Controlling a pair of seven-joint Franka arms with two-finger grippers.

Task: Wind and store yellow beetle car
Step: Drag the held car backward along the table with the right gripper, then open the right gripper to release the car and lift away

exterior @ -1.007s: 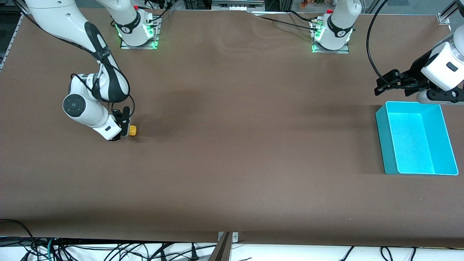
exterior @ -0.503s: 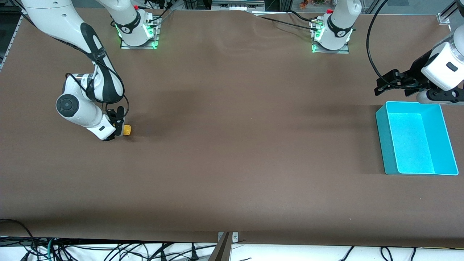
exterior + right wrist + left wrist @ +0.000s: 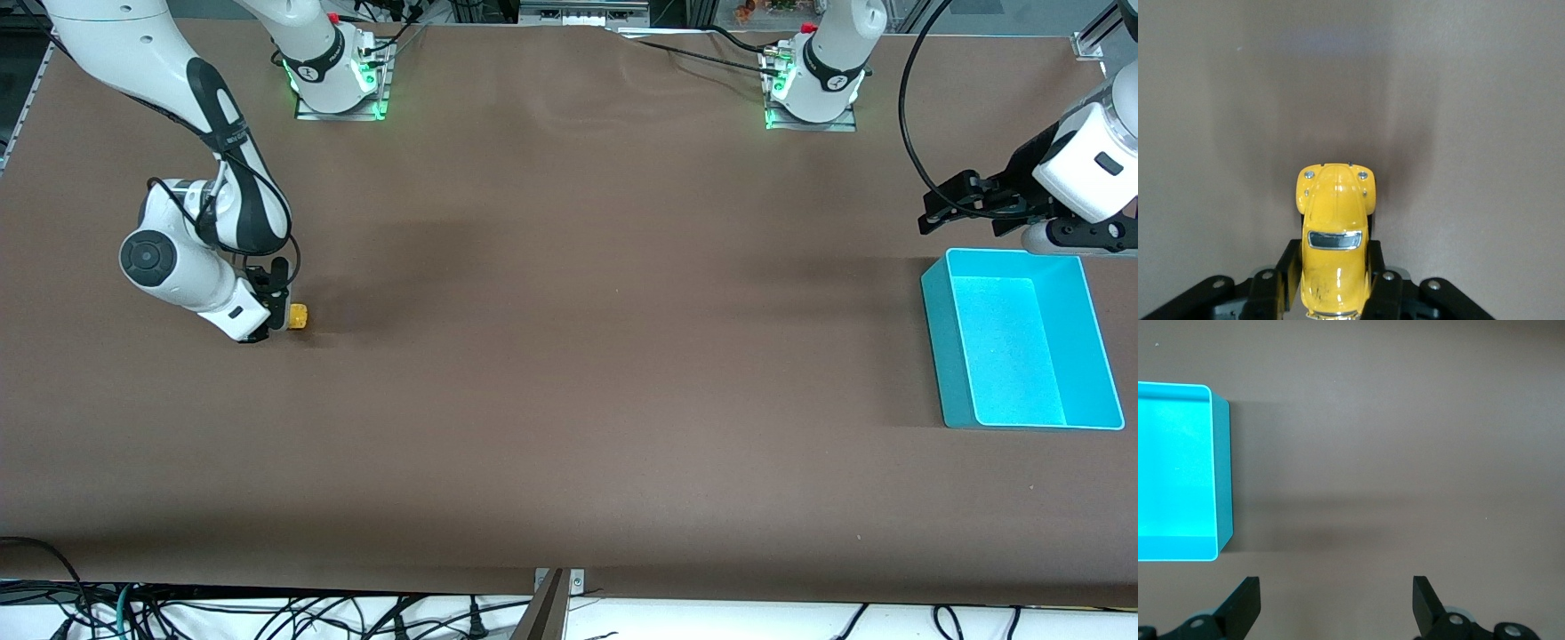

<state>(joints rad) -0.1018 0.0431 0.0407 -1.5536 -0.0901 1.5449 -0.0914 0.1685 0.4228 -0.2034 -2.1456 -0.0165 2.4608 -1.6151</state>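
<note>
The yellow beetle car point(image 3: 298, 316) sits low on the brown table at the right arm's end, held by my right gripper point(image 3: 277, 313). In the right wrist view the car point(image 3: 1335, 233) shows its rounded body and dark window, and the gripper point(image 3: 1335, 280) is shut on its sides. The cyan bin point(image 3: 1018, 342) stands at the left arm's end. My left gripper point(image 3: 965, 209) waits open and empty over the table just past the bin's rim; in the left wrist view point(image 3: 1336, 607) its fingers stand wide apart beside the bin point(image 3: 1221, 480).
The arm bases point(image 3: 338, 80) point(image 3: 809, 89) stand along the table's edge farthest from the front camera. Cables hang below the edge nearest that camera. Brown table point(image 3: 578, 311) stretches between the car and the bin.
My right gripper has dragged the car along the table toward the right arm's end, away from the bin. The left arm has not moved.
</note>
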